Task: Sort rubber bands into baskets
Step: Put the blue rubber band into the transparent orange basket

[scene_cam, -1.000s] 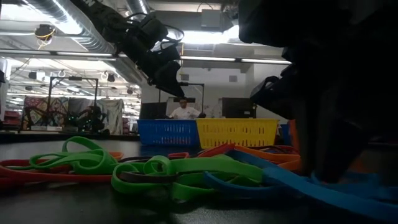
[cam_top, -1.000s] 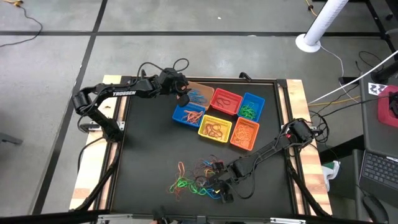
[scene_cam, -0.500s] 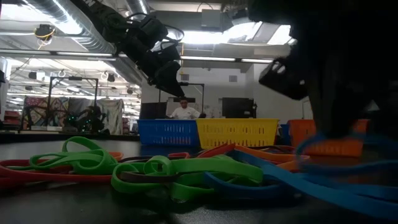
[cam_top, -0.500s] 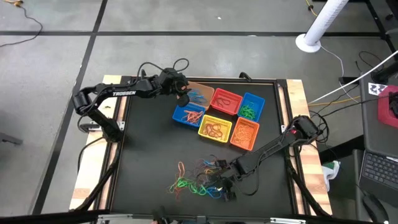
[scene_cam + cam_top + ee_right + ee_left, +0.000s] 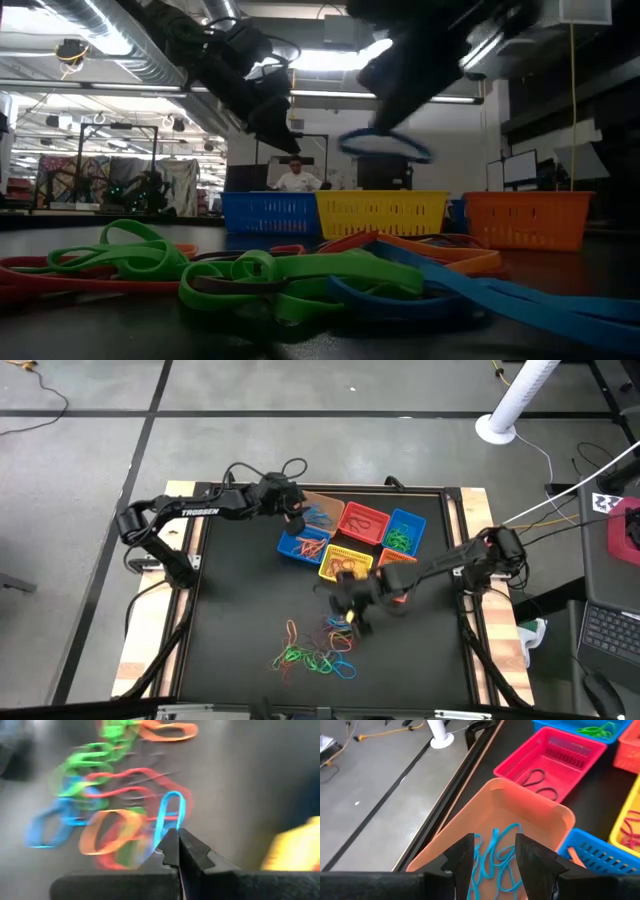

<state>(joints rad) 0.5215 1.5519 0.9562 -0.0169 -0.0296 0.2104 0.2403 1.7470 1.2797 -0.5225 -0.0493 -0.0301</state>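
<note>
Many coloured rubber bands lie in a loose pile on the black table near its front edge. Six baskets stand in a cluster at the far middle: tan-orange, red, blue, blue, yellow, orange. My right gripper is shut on a blue band, in the air between the pile and the baskets. My left gripper hovers open over the tan-orange basket, which holds blue bands. My right gripper pinches one end of the blue band's loop between its two fingertips, coming from above and slanting down. The rest of the loop sticks out past the fingertips. The band hangs below the fingers, lifted clear of the table and the pile.
The red basket holds dark red bands and the far blue basket green ones. Wooden rails run along the table's left and right sides. Bare black tabletop lies between the pile and the left arm.
My right gripper has risen from the pile near the front edge with a blue band and swung toward the far edge, up to the yellow and orange baskets. The band has come up clear of the pile. The other bands stay where they lay.
</note>
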